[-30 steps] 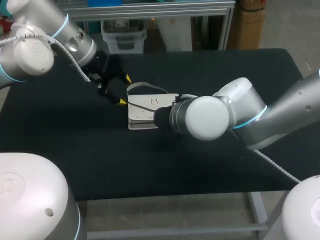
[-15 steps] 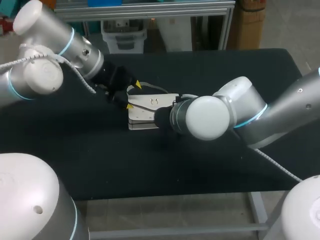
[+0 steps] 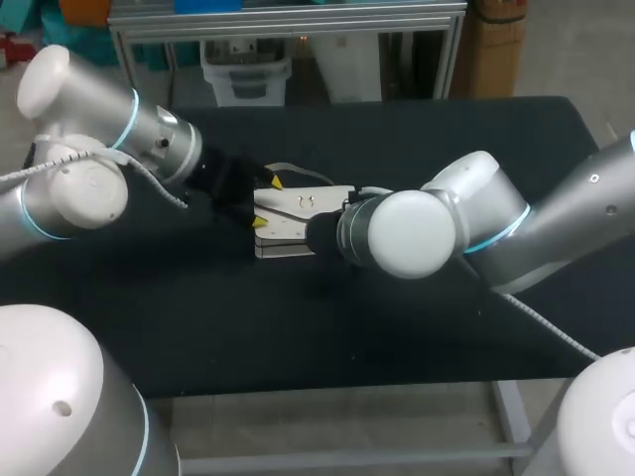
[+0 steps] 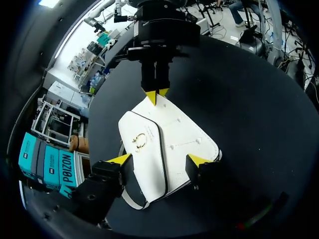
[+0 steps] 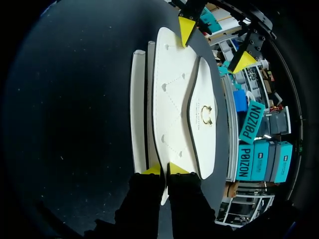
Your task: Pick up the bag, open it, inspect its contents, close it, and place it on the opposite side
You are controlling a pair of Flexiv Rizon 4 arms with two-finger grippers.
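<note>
Left wrist view, left pincer [image 4: 159, 160]: open, its two yellow tips spread wide, one on each side of the bag's nearer end.
Contact there: the tips sit at the bag's edges. Whether they press it I cannot tell.
Bag [image 4: 169, 144]: white, lying flat with the flap up and the gold clasp [image 4: 140, 141] showing. It runs straight ahead of the left pincer.
Right pincer [image 4: 156, 93]: at the bag's far end, facing the left one. Its tips are drawn almost together and appear to pinch the end of the bag.
Right wrist view: a sliver of white panel shows between those tips, which supports a grip on the bag's end.
Long axis: it runs from one pincer to the other, roughly parallel to the front edge of the surface [image 3: 248, 327].
Place on the surface: about mid-surface, a little toward the far edge and the left edge, well away from every corner.
Strap [image 3: 293, 171]: arches out from the bag's far side, toward the far edge, outside both pincers.
Nearer arm: neither. Each is at its own end, the left arm at the end toward the left edge and the right arm at the end toward the right edge.
Key relation: the left fingers stand across the bag's short width, so closing them would probably clamp that end.
Step in hand, as I judge it: getting hold of both ends before the lift. The flap is not yet opened.
</note>
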